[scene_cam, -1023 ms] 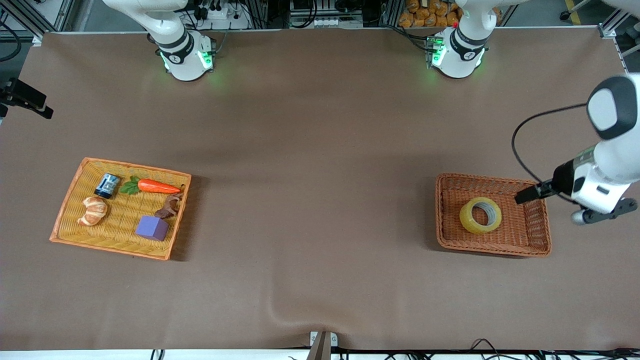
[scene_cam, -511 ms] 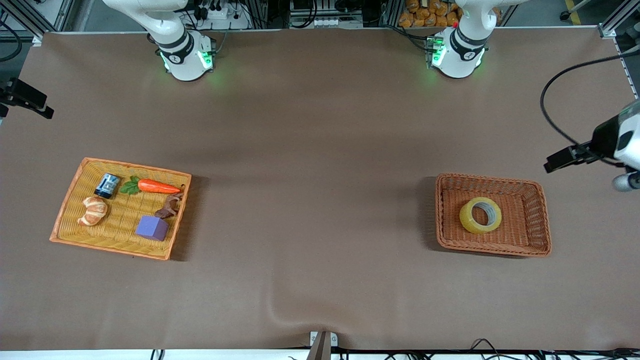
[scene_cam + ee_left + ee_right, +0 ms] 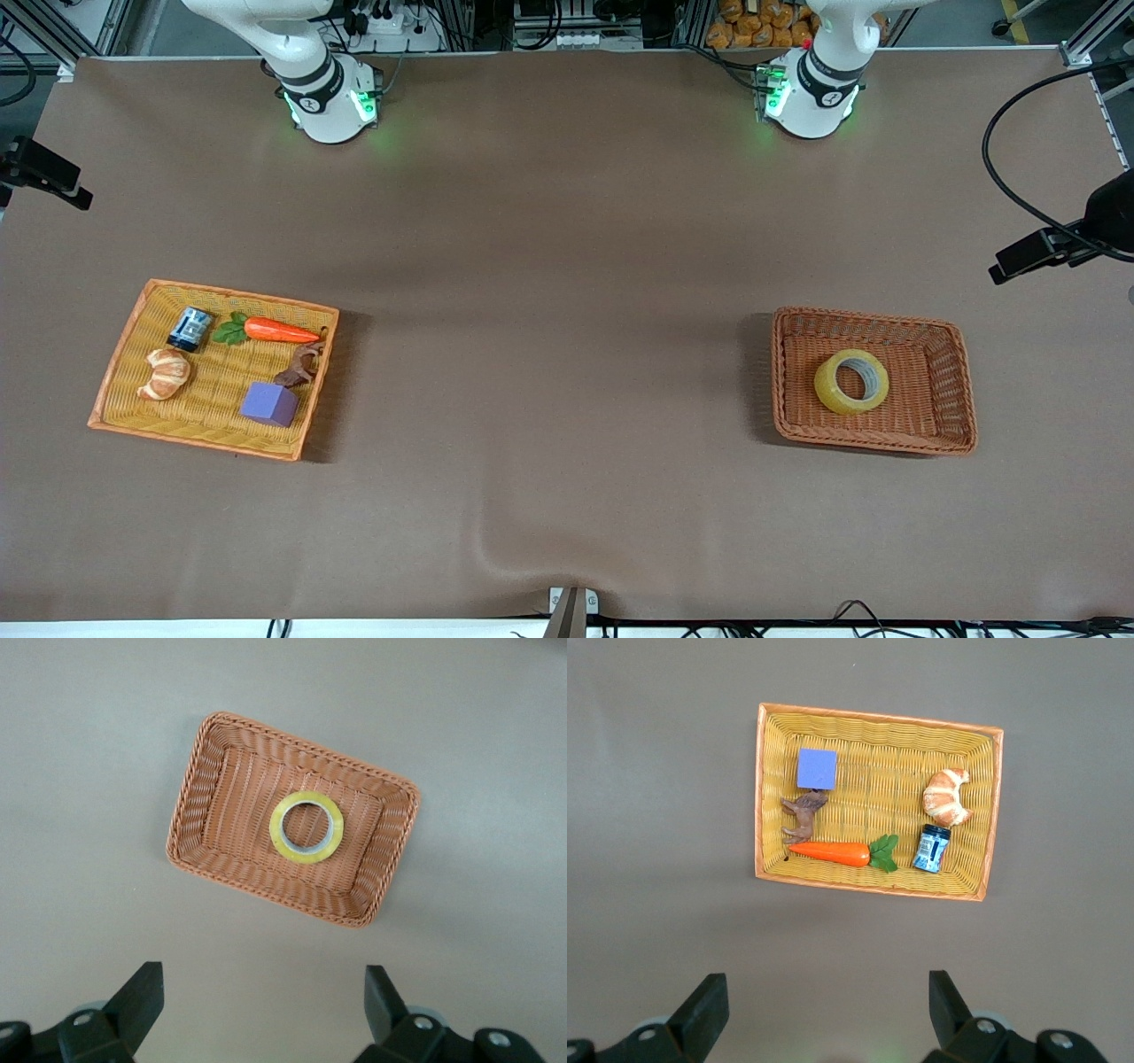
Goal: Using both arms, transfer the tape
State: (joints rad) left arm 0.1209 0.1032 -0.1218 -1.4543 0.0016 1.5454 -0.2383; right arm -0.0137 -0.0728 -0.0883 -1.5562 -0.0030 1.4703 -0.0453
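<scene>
Since a second ago the left arm has drawn up and away from the brown wicker basket; only a black part of it and its cable now show at the edge of the front view, at the left arm's end of the table, while nothing on the table has shifted. The left gripper hangs high over bare table just beside the brown basket, its two black fingers spread wide with nothing between them. The tape lies flat in the middle of that basket, its grey-white core showing inside the yellowish ring. In the left wrist view the tape sits well below the gripper and off from the gap between its fingers, apart from both fingertips, with the basket's rim between it and the spot under the gripper.

The right arm waits. The right gripper hovers high over open table beside the yellow wicker tray, fingers wide apart and holding nothing. Below it the tray holds a purple cube, a brown toy animal, an orange carrot with green leaves, a croissant and a small blue can. The carrot lies along the tray edge closest to the gripper, the cube and croissant further off. The tray stands at the right arm's end of the table, well apart from the basket with the tape.
</scene>
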